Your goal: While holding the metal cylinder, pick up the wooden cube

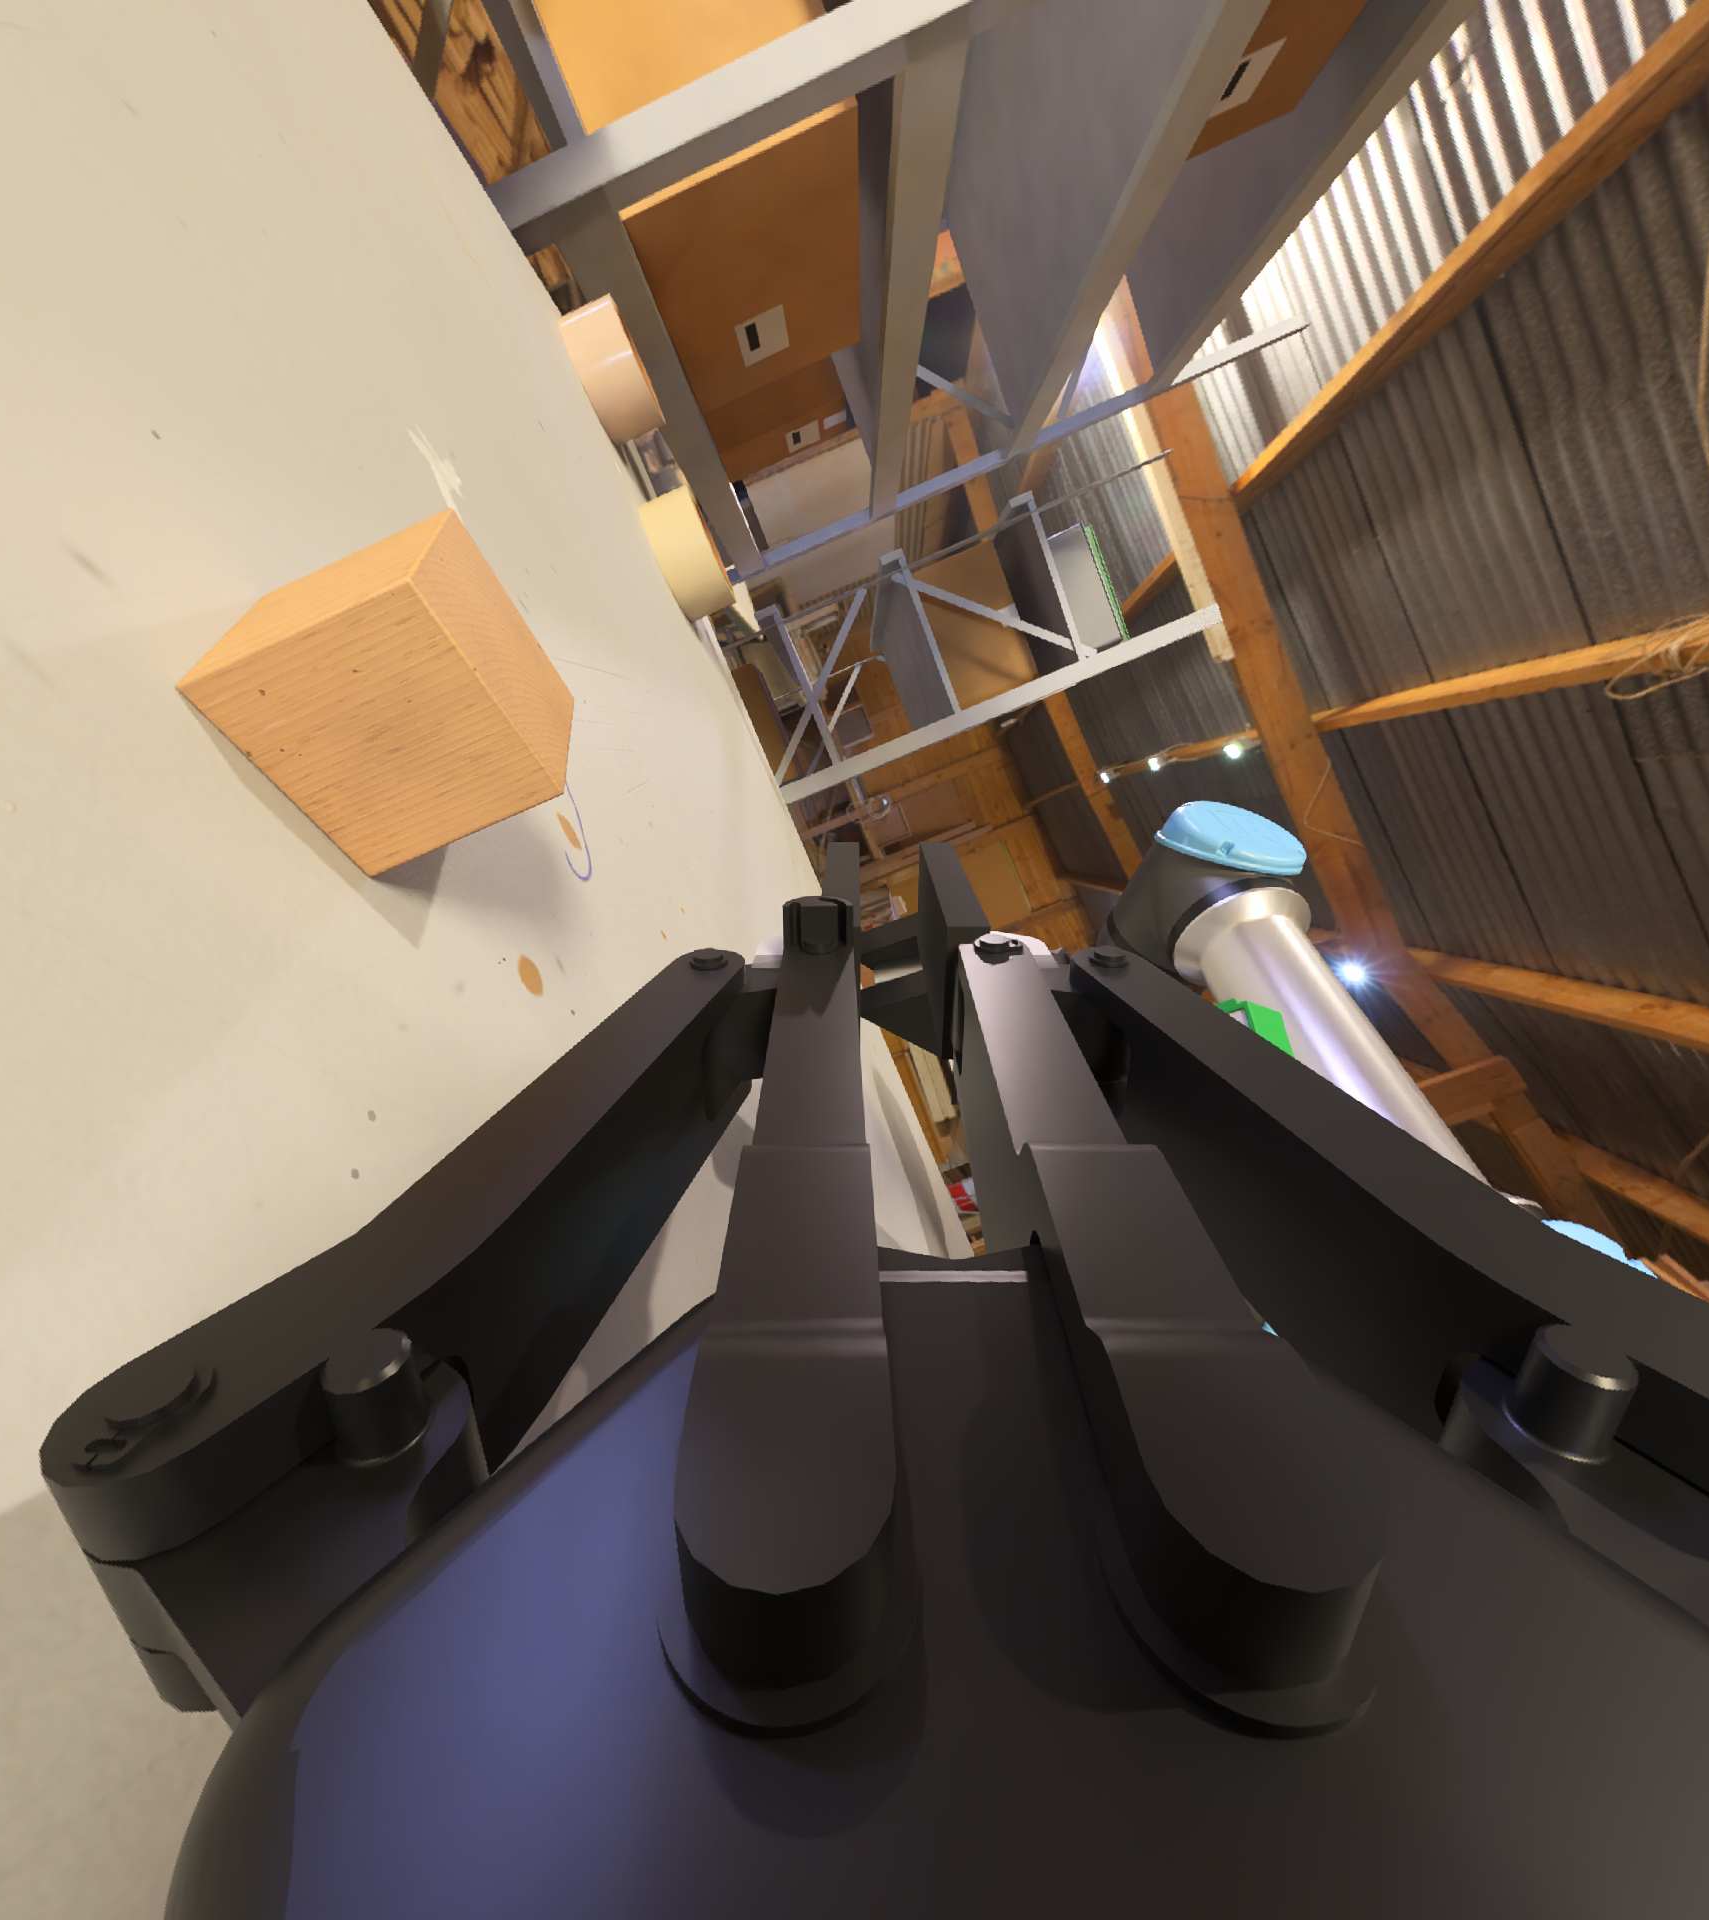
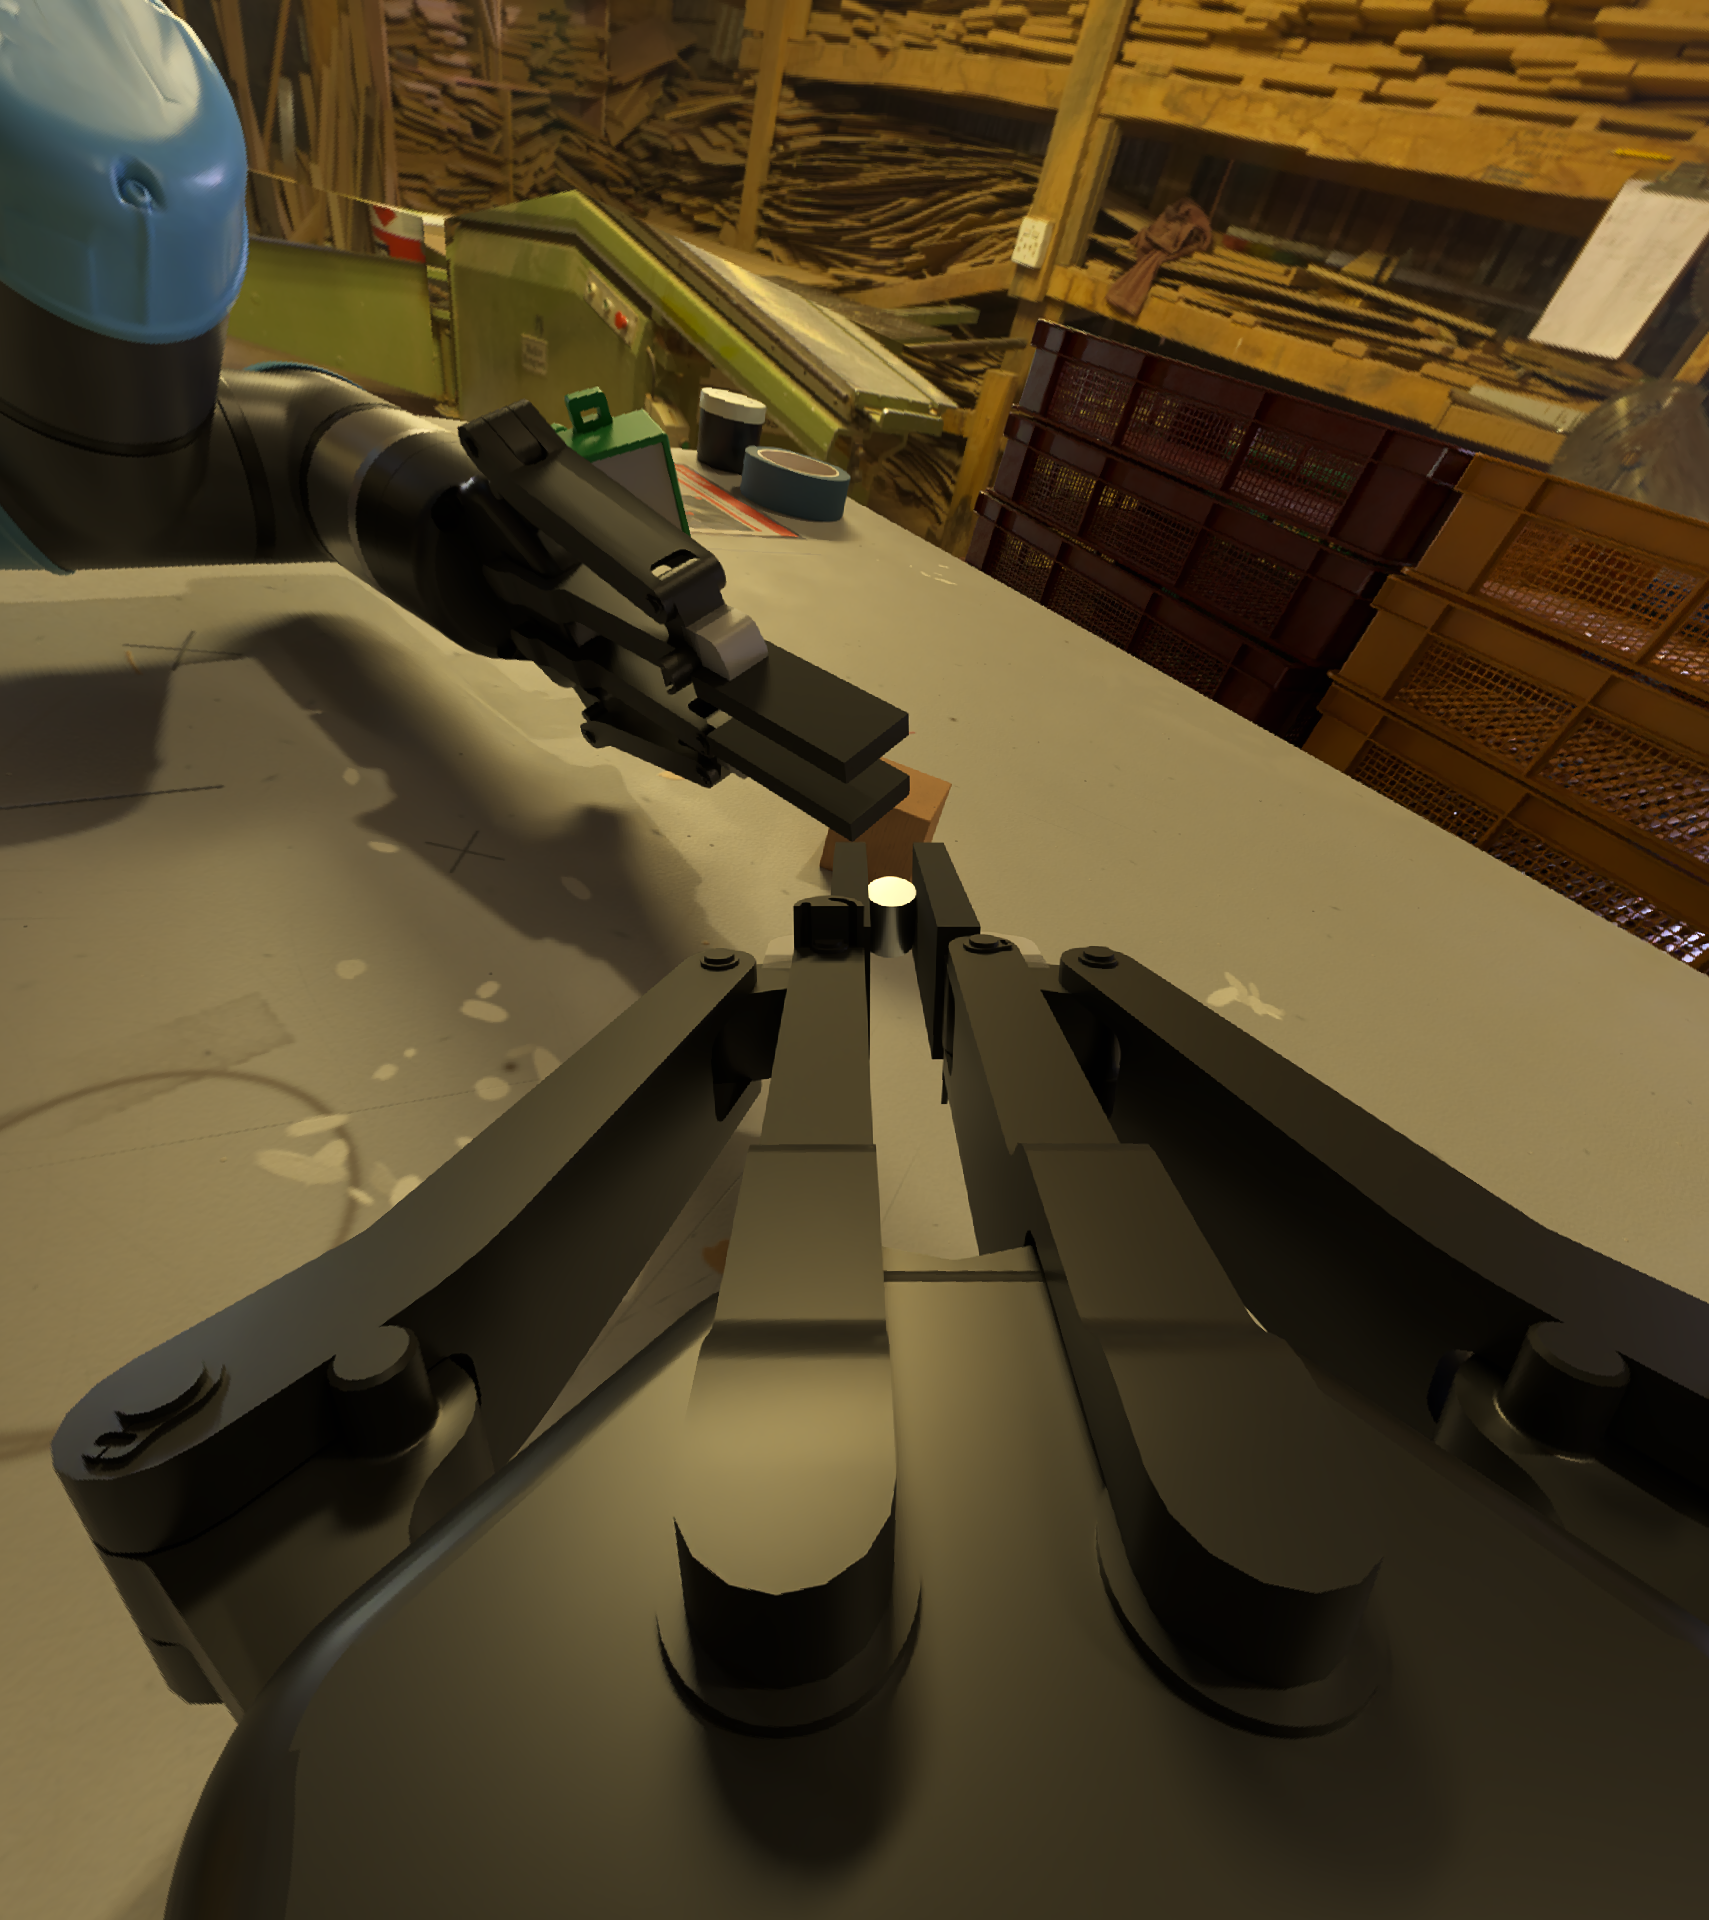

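The wooden cube (image 1: 382,696) sits on the pale table (image 1: 102,312), to the left of and ahead of my left gripper (image 1: 891,894). The left gripper's jaws are nearly together with nothing between them. In the right wrist view the left gripper (image 2: 814,753) hovers low over the table (image 2: 1245,883), and its fingertips partly hide the cube (image 2: 917,816). My right gripper (image 2: 891,883) is shut on the small metal cylinder (image 2: 891,920), upright between its fingertips, just short of the cube. The right arm (image 1: 1245,935) shows behind the left fingers.
Two tape rolls (image 1: 611,364) (image 1: 684,551) lie near the table's far edge. A blue tape roll (image 2: 793,483), a dark jar (image 2: 730,426) and a green box (image 2: 621,436) stand at the far corner. Stacked crates (image 2: 1556,675) stand beyond the table's right edge.
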Available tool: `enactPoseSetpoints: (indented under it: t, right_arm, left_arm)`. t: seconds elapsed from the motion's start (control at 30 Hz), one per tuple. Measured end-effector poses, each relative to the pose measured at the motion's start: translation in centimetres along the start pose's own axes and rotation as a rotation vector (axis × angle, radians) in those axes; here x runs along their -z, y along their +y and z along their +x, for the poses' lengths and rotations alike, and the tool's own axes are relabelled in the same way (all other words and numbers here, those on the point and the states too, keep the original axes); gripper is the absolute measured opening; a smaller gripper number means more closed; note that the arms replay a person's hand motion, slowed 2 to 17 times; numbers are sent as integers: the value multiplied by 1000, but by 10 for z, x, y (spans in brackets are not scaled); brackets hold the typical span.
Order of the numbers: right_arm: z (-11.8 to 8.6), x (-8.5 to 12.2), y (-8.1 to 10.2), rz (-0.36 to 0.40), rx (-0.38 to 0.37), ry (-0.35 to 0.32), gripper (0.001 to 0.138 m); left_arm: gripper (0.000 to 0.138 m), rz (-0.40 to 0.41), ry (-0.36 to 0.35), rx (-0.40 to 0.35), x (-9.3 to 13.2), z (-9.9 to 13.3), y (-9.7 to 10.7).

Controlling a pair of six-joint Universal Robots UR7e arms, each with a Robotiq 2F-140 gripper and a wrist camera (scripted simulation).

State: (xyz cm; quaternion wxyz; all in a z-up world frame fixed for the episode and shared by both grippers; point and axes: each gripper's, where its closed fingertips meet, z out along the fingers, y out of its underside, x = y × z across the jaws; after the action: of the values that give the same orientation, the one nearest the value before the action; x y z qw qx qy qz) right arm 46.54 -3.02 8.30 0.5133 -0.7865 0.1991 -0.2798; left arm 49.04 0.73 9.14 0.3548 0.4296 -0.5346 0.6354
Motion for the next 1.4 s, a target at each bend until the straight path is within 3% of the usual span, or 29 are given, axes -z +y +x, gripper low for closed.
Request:
enactPoseSetpoints:
  t: [0.27, 0.73, 1.03, 1.4]
  right_arm:
    - [8, 3, 0, 17, -84, -4, 12]
    - [27, 8, 3, 48, -318, -38, 12]
    - [27, 2, 16, -31, -300, -24, 12]
    - [21, 0, 16, -32, -311, -55, 12]
  left_arm:
    - [25, -35, 26, -55, -1, 5, 4]
    - [34, -181, 127, -132, -8, 23, 27]
    - [32, -222, 134, -170, -9, 24, 34]
    - [31, -206, 164, -133, -7, 26, 30]
